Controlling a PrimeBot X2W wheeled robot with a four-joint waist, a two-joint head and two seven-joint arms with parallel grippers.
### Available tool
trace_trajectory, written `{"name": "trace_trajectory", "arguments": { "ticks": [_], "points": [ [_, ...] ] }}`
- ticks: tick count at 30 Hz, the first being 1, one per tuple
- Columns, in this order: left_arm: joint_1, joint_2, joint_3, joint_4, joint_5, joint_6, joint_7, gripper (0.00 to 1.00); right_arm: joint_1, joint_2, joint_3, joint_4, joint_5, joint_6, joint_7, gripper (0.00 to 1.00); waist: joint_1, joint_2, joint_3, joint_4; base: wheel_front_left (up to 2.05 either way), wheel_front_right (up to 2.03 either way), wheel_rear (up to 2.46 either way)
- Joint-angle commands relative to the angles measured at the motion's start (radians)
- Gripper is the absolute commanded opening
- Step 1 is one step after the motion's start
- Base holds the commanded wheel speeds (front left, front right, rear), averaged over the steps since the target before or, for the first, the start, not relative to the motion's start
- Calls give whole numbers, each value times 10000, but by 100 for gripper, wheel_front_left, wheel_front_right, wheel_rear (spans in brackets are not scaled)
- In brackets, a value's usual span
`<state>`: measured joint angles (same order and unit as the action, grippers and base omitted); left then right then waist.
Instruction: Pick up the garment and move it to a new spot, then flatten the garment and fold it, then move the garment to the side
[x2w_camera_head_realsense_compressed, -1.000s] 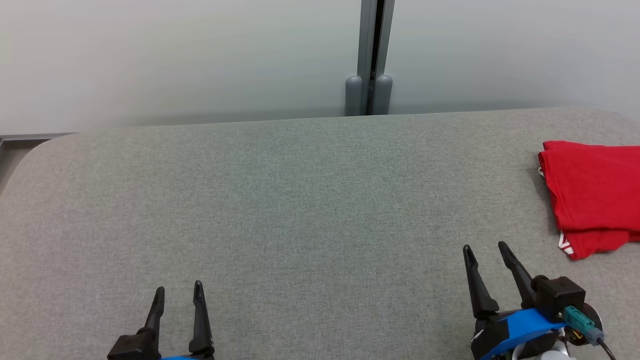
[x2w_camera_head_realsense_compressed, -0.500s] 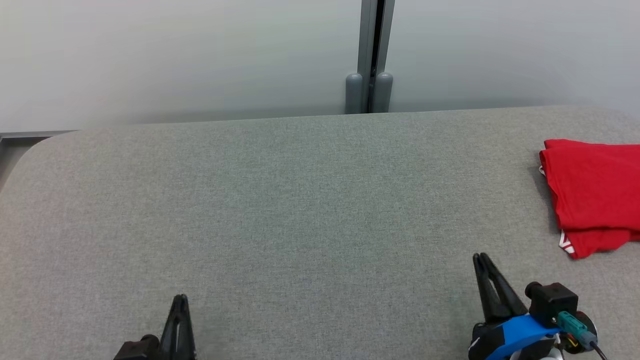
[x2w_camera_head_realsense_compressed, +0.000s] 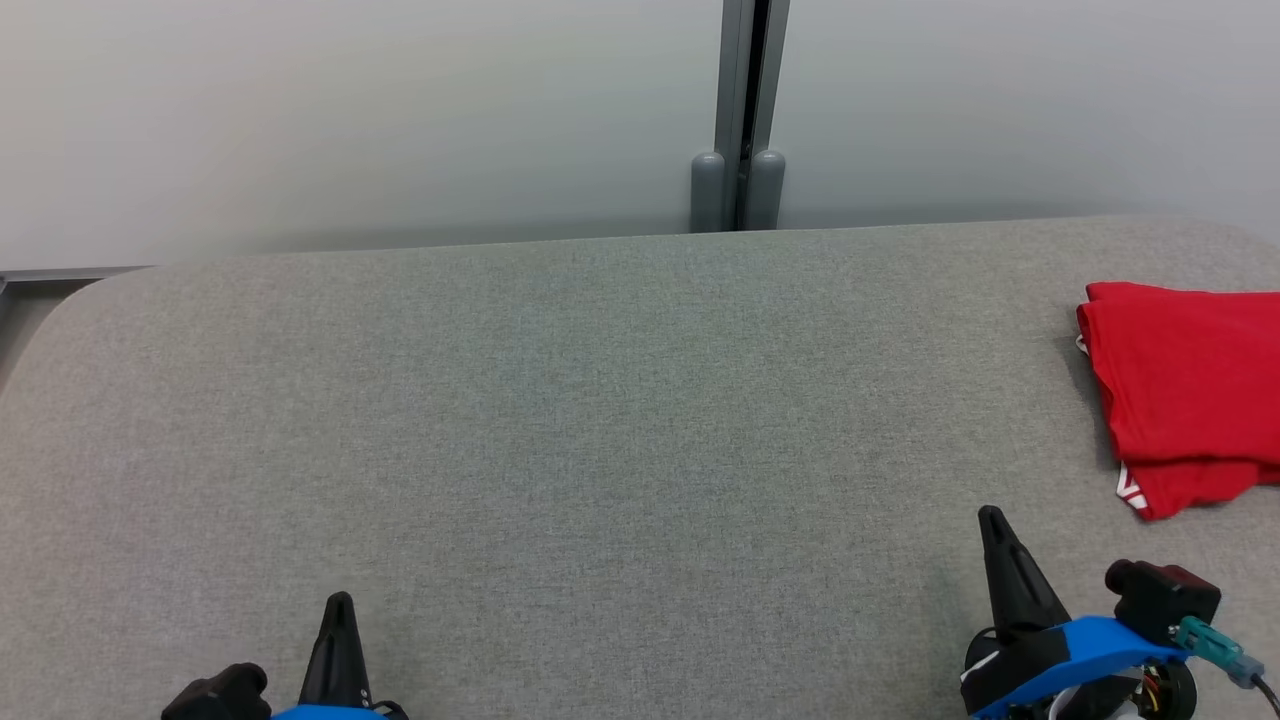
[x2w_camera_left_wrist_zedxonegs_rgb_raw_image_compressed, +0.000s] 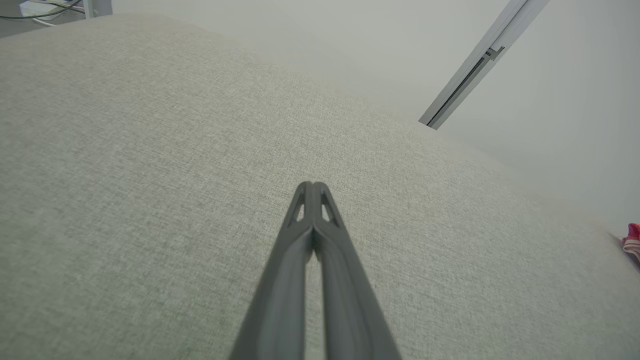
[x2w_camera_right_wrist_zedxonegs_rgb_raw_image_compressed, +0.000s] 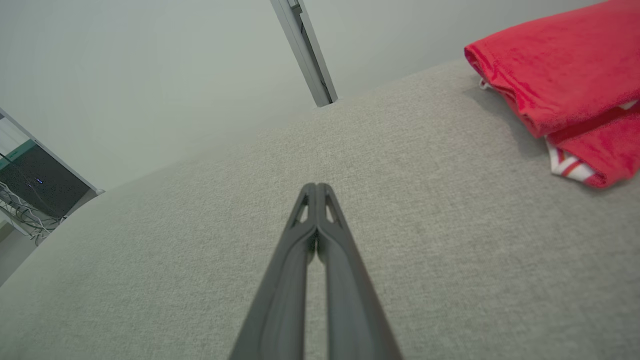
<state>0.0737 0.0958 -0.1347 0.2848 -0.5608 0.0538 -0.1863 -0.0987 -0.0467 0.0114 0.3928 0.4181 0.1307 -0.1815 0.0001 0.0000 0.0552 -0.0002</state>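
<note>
The red garment (x2w_camera_head_realsense_compressed: 1190, 395) lies folded at the far right of the grey padded table (x2w_camera_head_realsense_compressed: 600, 420), cut off by the frame edge, with a white-and-red striped trim at its near corner. It also appears at the upper right of the right wrist view, garment (x2w_camera_right_wrist_zedxonegs_rgb_raw_image_compressed: 560, 85). My right gripper (x2w_camera_head_realsense_compressed: 992, 520) is shut and empty, low at the right, well short of the garment. My left gripper (x2w_camera_head_realsense_compressed: 339, 603) is shut and empty at the lower left. In the wrist views the left gripper (x2w_camera_left_wrist_zedxonegs_rgb_raw_image_compressed: 312, 186) and right gripper (x2w_camera_right_wrist_zedxonegs_rgb_raw_image_compressed: 316, 187) both hover over bare table.
A pale wall with a grey vertical post (x2w_camera_head_realsense_compressed: 745, 110) stands behind the table's far edge. The table's rounded left corner (x2w_camera_head_realsense_compressed: 60, 300) drops off to the floor.
Both grippers went from open to shut, and both arms have drawn back toward the bottom edge. The garment has stayed where it was.
</note>
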Motion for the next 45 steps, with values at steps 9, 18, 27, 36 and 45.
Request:
{"name": "trace_trajectory", "arguments": {
  "ticks": [9, 18, 27, 36, 45],
  "points": [
    [-499, -8, 390, -198, -1448, -263, 368, 0, -100, -23, -195, -377, 1629, 0, 378, 0, -1, 0, -40, 0, 0, 0, 0],
    [-690, -59, 656, -234, -2672, -477, 709, 0, -105, -27, -340, -537, 3009, 0, 723, 0, -1, 0, -83, 0, 0, 0, 0],
    [-861, -106, 902, -264, -3783, -684, 1022, 0, -110, -30, -468, -675, 4260, 0, 1034, 0, -1, 0, -126, 1, 0, 0, 0],
    [-1031, -156, 1164, -291, -4892, -869, 1339, 0, -117, -34, -604, -819, 5518, 0, 1361, 0, -1, 0, -173, 1, 0, 0, 0],
    [-1179, -196, 1399, -314, -5899, -1050, 1629, 0, -123, -38, -721, -942, 6666, 0, 1645, 0, -1, 0, -221, 1, 0, 0, 0]
  ]
}}
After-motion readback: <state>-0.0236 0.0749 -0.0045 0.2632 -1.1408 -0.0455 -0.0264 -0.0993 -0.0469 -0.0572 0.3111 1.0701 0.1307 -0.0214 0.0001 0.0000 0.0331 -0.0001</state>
